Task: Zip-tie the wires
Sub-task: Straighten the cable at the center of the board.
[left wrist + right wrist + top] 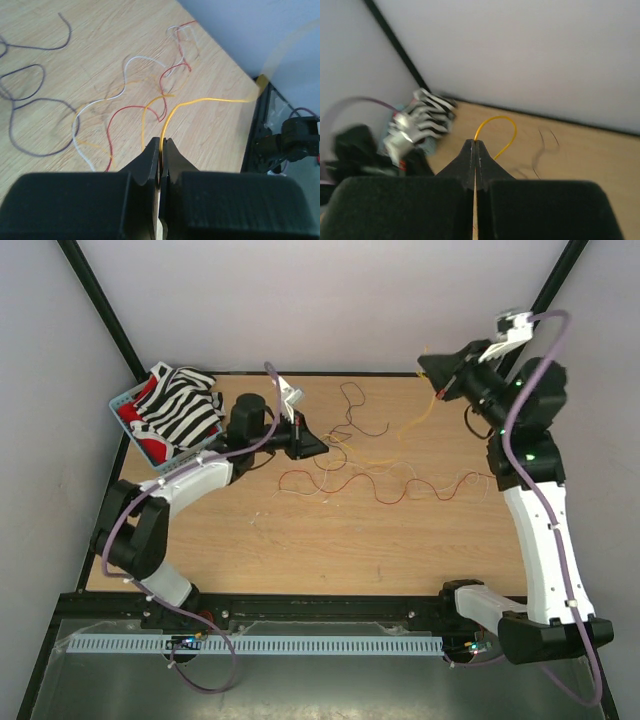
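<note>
The wires lie loose across the middle of the wooden table point(300, 540): a long red wire point(380, 490), dark wires point(360, 410) and pale ones. My left gripper point(322, 445) sits well above the table, shut on a yellow wire point(200, 101) that leaves its tips point(161, 142) and runs right, up off the table. Red point(125, 110), white point(100, 102) and dark point(30, 100) strands curl on the wood beyond it. My right gripper point(428, 368) is raised at the back right, shut point(475, 144) on a yellow wire point(500, 122) that loops out of its tips. I cannot make out the zip tie.
A blue basket point(125, 400) holding a black-and-white striped cloth point(180, 405) stands at the table's back left corner, blurred in the right wrist view point(427, 112). A black frame point(300, 605) borders the table's near edge. Walls close in at the back and sides.
</note>
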Robot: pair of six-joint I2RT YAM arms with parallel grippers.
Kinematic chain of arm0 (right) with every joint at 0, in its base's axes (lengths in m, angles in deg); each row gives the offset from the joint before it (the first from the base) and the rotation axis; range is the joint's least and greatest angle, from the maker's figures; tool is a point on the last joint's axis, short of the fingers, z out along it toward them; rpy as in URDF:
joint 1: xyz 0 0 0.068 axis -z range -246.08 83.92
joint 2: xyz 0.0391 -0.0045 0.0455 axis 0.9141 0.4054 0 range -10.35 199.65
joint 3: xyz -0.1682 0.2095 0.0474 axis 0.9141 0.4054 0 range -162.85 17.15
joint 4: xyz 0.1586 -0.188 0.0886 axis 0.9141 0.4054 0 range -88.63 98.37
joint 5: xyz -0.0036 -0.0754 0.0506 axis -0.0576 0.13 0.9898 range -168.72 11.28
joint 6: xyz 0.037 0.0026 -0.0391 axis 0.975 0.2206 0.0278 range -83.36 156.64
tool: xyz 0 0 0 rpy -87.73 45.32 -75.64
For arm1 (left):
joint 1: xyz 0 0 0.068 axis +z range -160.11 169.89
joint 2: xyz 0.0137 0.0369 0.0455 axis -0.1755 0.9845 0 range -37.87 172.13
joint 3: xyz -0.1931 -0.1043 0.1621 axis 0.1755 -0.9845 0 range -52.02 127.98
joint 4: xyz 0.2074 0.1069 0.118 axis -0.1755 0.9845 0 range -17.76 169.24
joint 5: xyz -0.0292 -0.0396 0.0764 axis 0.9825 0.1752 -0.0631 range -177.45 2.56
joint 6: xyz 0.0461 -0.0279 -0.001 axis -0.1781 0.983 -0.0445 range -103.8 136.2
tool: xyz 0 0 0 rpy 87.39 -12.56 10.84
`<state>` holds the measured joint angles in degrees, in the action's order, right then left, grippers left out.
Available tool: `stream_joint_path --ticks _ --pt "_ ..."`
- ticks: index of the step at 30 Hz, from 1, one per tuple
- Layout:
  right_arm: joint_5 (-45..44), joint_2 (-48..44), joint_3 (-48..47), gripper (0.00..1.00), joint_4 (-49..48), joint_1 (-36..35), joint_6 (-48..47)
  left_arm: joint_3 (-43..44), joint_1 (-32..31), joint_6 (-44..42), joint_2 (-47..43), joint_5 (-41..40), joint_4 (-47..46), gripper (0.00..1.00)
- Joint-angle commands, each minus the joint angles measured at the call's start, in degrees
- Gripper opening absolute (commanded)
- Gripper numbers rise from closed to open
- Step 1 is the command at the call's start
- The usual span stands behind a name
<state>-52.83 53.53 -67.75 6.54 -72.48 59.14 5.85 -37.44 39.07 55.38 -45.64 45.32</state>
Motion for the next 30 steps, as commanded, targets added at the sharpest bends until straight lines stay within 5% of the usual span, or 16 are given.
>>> stream_joint_path --ticks 1,4,10,21,30 --pt "-8.8 -2.1 9.2 0.0 7.2 -0.1 -7.5 8.6 0.8 -18.2 -3.4 -4.7 35.6 0.05" --pt "-13.8 -3.9 16.5 0.0 8.4 -0.1 -10.5 14.3 1.2 -24.6 -3.7 -8.5 49.6 0.05" --pt "-30.1 -4.3 26.2 0.0 8.7 -0.1 -13.9 15.7 4.5 -22.7 -7.5 -10.8 55.1 0.04" --pt "-55.7 2.5 28.3 0.0 7.5 0.2 -17.4 19.5 5.1 -25.5 -3.6 -15.9 64.4 0.0" --pt "-57.3 8.4 29.1 0.0 5.5 5.8 -16.8 20.5 5.5 -25.7 0.5 -17.7 65.3 0.0"
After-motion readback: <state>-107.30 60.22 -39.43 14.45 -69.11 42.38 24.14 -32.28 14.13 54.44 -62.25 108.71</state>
